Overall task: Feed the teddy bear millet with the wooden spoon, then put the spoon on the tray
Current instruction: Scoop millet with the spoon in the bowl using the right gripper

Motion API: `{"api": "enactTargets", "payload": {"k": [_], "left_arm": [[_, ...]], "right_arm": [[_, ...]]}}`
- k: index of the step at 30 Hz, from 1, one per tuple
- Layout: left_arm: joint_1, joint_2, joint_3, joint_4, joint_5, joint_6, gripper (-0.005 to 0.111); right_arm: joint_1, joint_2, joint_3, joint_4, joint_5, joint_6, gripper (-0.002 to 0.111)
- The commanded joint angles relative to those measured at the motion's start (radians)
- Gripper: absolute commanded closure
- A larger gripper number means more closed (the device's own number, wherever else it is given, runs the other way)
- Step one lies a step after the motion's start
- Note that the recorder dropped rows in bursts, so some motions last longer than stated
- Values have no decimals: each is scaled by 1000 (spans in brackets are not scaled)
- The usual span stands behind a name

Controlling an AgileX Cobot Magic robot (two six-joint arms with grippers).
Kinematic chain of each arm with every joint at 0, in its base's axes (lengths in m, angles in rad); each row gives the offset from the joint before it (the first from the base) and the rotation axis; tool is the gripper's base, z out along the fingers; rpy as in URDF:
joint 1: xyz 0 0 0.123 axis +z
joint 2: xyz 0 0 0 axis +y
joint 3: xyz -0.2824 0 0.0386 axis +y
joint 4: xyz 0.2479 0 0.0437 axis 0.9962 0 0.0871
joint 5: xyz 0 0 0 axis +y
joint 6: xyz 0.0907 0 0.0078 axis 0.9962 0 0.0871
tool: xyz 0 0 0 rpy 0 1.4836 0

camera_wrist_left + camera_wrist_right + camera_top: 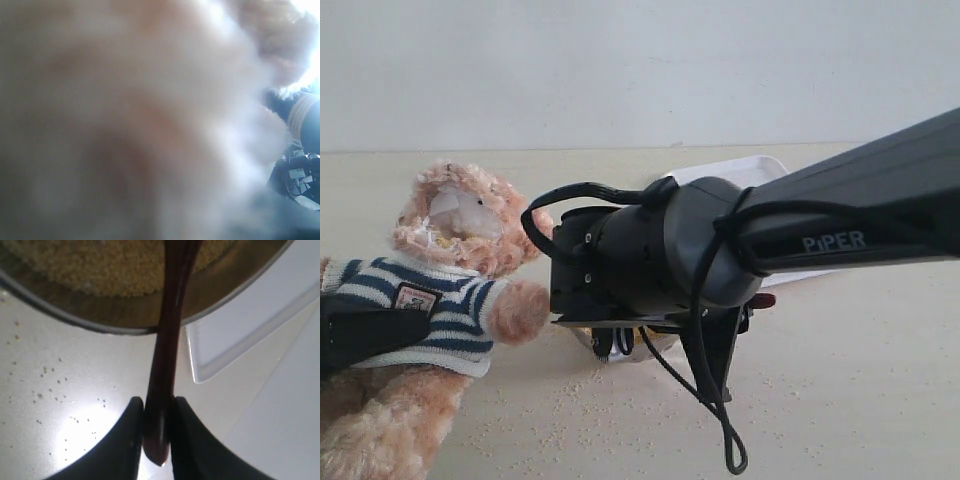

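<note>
The teddy bear sits at the left in its striped shirt, facing the middle of the table. My left gripper is a dark shape lying across its torso, and its jaws are hidden. Blurred fur of the teddy bear fills the left wrist view. My right gripper is shut on the handle of the wooden spoon. The spoon's front end reaches over the rim of the metal bowl into the millet. A corner of the white tray lies beside the bowl. The tray shows behind my right arm.
Loose millet grains are scattered on the pale table in front of the bear and bowl. A black cable loop hangs from the right arm. The arm hides most of the bowl in the exterior view.
</note>
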Motion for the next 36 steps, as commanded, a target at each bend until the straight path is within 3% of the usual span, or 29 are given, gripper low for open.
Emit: {"api": "enactTargets", "payload": {"k": [1, 36], "left_arm": [[3, -1, -8, -9, 34, 7, 102], [3, -1, -8, -9, 34, 7, 102]], "right_arm": [[9, -2, -18, 58, 5, -16, 107], [-139, -105, -61, 441, 5, -134, 107]]}}
